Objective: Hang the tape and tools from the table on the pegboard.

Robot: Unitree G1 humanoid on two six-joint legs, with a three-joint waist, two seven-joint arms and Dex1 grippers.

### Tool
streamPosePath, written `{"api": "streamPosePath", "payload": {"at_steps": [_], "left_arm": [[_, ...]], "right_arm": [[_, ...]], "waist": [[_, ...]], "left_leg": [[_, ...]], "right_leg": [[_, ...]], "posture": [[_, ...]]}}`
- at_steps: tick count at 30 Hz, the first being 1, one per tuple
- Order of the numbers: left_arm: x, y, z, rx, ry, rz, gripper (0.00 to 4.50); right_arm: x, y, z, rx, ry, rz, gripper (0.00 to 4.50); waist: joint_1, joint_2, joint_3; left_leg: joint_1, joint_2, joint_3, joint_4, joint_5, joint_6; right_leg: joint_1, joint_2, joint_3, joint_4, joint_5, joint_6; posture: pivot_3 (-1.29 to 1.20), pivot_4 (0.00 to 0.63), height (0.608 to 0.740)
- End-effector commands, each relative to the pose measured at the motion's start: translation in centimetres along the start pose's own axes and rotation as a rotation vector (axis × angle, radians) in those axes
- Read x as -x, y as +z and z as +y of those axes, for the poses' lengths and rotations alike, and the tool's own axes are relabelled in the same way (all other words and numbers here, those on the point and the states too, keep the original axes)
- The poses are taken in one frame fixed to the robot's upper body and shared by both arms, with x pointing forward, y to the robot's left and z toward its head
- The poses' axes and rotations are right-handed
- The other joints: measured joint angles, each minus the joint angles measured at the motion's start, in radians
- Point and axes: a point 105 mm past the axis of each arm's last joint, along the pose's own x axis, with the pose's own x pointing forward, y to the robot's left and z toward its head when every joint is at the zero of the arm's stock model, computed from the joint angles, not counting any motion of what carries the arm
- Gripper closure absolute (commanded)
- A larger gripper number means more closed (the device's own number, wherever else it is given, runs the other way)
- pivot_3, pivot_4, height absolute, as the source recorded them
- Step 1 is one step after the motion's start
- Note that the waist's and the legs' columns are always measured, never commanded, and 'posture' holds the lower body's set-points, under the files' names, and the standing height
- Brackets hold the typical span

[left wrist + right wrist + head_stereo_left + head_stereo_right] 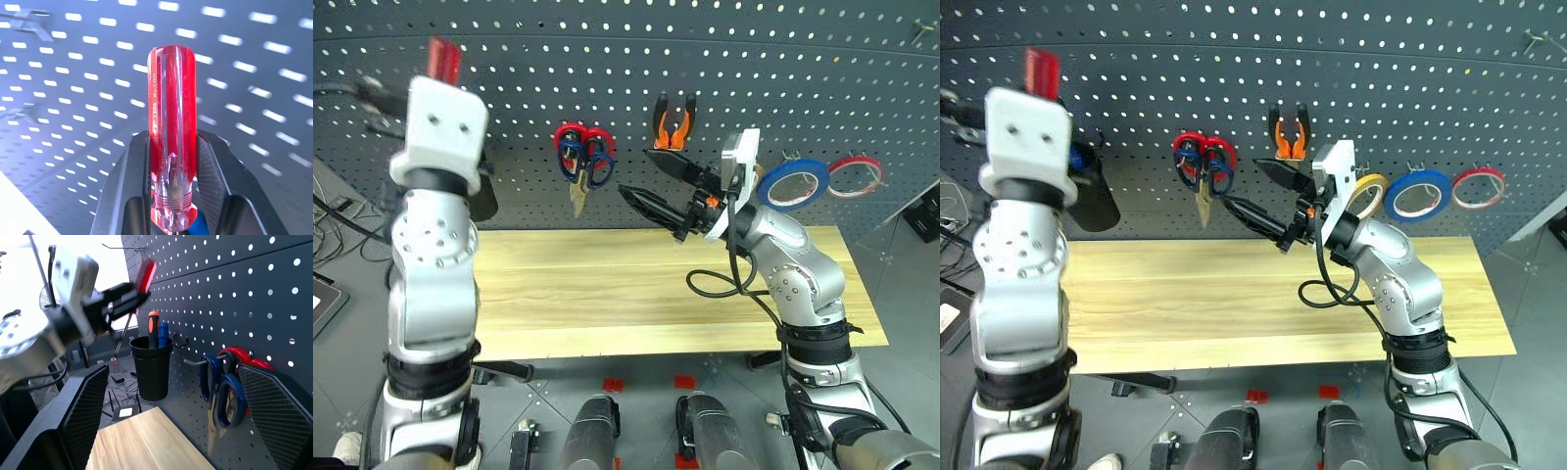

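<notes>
the pegboard fills the back of the scene. already on its hooks are the dark-looped scissors beside a red-looped pair, the pliers at about 1 o'clock from them, and the tan tape next to a blue tape ring and a red-edged ring toward 3 o'clock. the table lies bare below. so the step in hand looks like the last one, stowing the red-handled screwdriver.

the left gripper is clamped tight on that handle and holds it up near the board at about 10 o'clock from the scissors. the next move probably calls for bringing the shaft over and lowering it into the black cup on the board. an orange screwdriver and a blue one already stand in it, leaving plenty of room.

the right gripper hovers with jaws spread wide and empty, just at 3 o'clock of the scissors, clear of the left arm's path.
</notes>
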Motion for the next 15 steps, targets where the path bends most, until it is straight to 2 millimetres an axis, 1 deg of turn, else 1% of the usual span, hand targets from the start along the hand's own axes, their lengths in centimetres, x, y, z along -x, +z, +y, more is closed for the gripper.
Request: {"api": "streamPosePath", "payload": {"at_steps": [1, 3, 8, 12, 15], "left_arm": [[-1.4, 1.1, 1.2, 0.043, 0.057, -0.054, 3.58], [-2.0, 1.5, 1.1, 0.057, 0.057, -0.072, 3.58], [-3.4, 1.2, 0.6, 0.151, 0.060, -0.057, 3.58], [-3.9, 1.2, 0.3, 0.189, 0.060, -0.051, 3.58], [-3.9, 0.7, 0.1, 0.203, 0.062, -0.030, 3.58]], "right_arm": [[-0.4, 1.3, 0.1, 0.035, 0.007, -0.047, 0.00], [-0.4, 1.3, 0.1, 0.035, 0.005, -0.044, 0.00], [-0.4, 1.1, 0.1, 0.036, -0.003, -0.035, 0.00], [-0.3, 1.0, -0.1, 0.043, -0.012, -0.026, 0.00], [-0.2, 0.8, -0.3, 0.045, -0.021, -0.018, 0.00]], "waist": [[0.000, 0.000, -0.001], [-0.001, -0.001, -0.001], [0.000, 0.000, -0.002], [-0.005, 0.000, -0.002], [-0.012, 0.000, -0.002]], "left_leg": [[0.000, 0.000, 0.000, 0.000, 0.000, 0.000], [0.000, 0.000, 0.000, 0.000, 0.000, 0.000], [0.000, 0.000, 0.000, 0.001, 0.000, 0.000], [0.000, 0.000, 0.000, 0.001, 0.000, 0.000], [0.000, 0.000, 0.000, 0.001, 0.000, 0.000]], "right_leg": [[0.000, 0.000, 0.000, 0.000, 0.000, 0.000], [0.000, 0.000, 0.000, 0.000, 0.000, 0.000], [0.000, 0.000, 0.000, 0.001, 0.000, 0.000], [0.000, 0.000, 0.000, 0.001, 0.000, 0.000], [0.000, 0.000, 0.000, 0.001, 0.000, 0.000]], "posture": [[-0.09, 0.156, 0.740], [-0.09, 0.159, 0.740], [-0.10, 0.163, 0.740], [-0.11, 0.166, 0.740], [-0.11, 0.166, 0.740]]}}
